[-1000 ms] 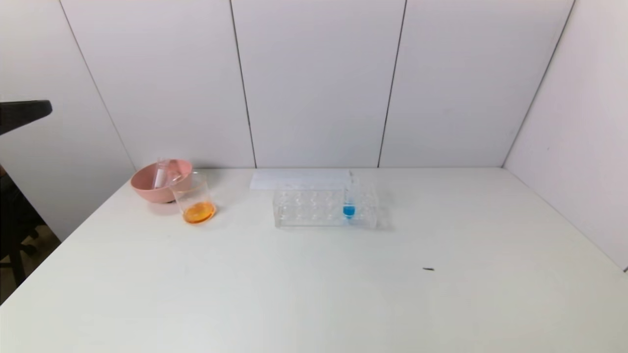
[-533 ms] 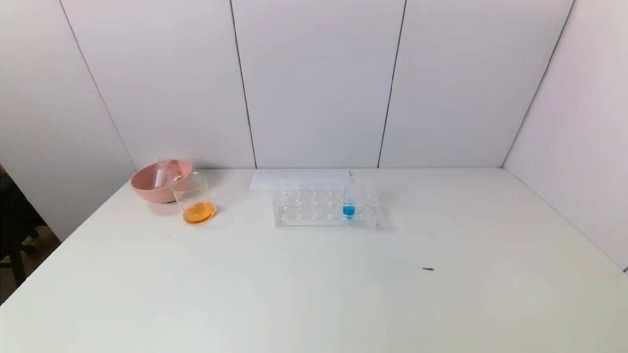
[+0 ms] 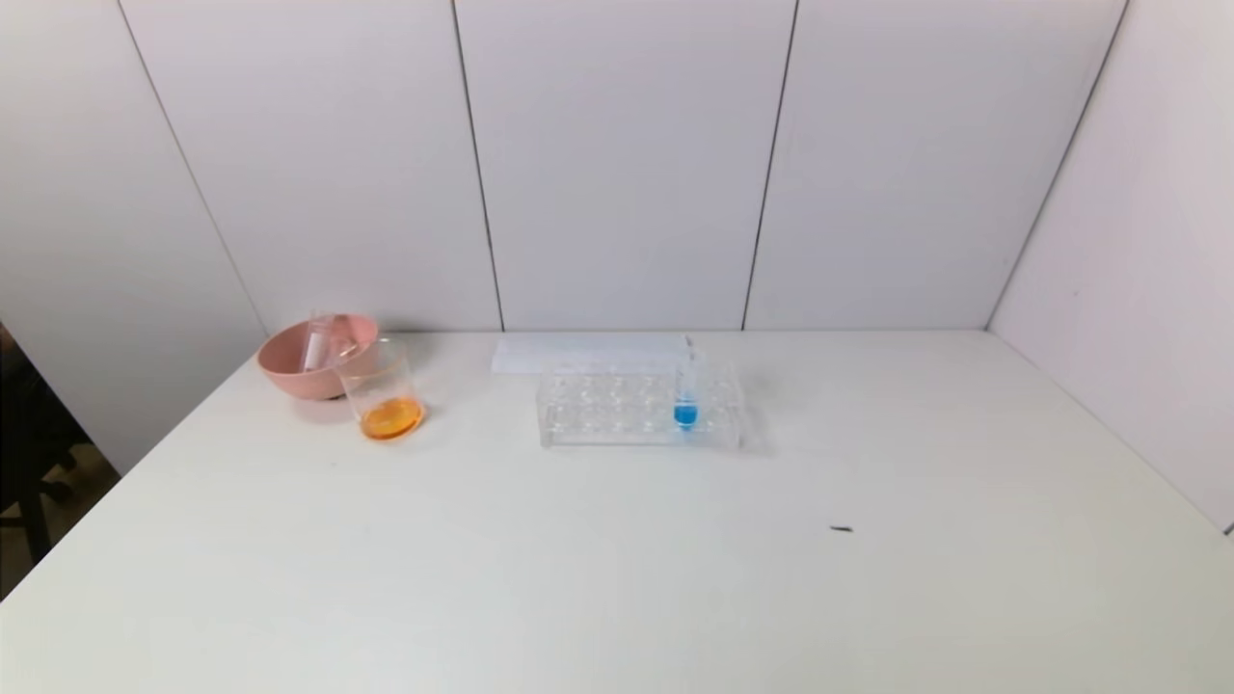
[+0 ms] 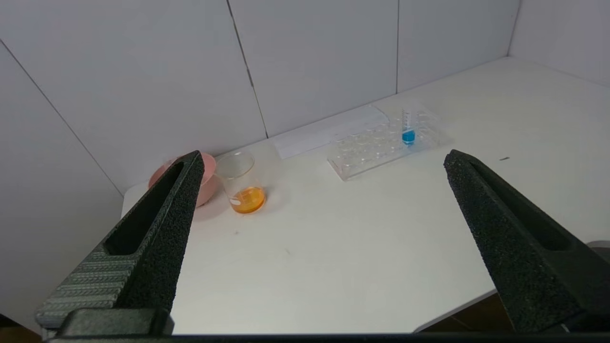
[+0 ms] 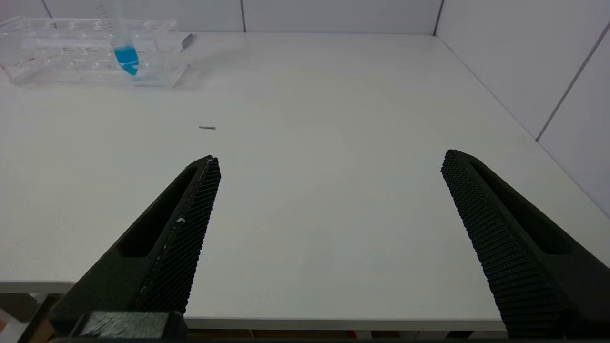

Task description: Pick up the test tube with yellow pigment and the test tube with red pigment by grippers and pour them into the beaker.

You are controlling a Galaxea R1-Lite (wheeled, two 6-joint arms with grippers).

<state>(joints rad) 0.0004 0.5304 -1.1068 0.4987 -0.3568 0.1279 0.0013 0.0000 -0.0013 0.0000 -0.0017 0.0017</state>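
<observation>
Left claw (image 4: 317, 159): we see it wide, holding nothing, off the worktop's (image 3: 617, 578) left edge.
Right claw (image 5: 329, 159): wide, holding nothing, at the near edge.
Beaker (image 3: 381, 390): orange liquid inside, touching the pink bowl (image 3: 299, 371).

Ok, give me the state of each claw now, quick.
Left claw: open, holding nothing.
Right claw: open, holding nothing.

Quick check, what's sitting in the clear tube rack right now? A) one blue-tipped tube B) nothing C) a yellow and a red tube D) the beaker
A: the rack holds only the blue-tipped tube; the beaker with orange liquid stands apart, beside the pink bowl.
</observation>
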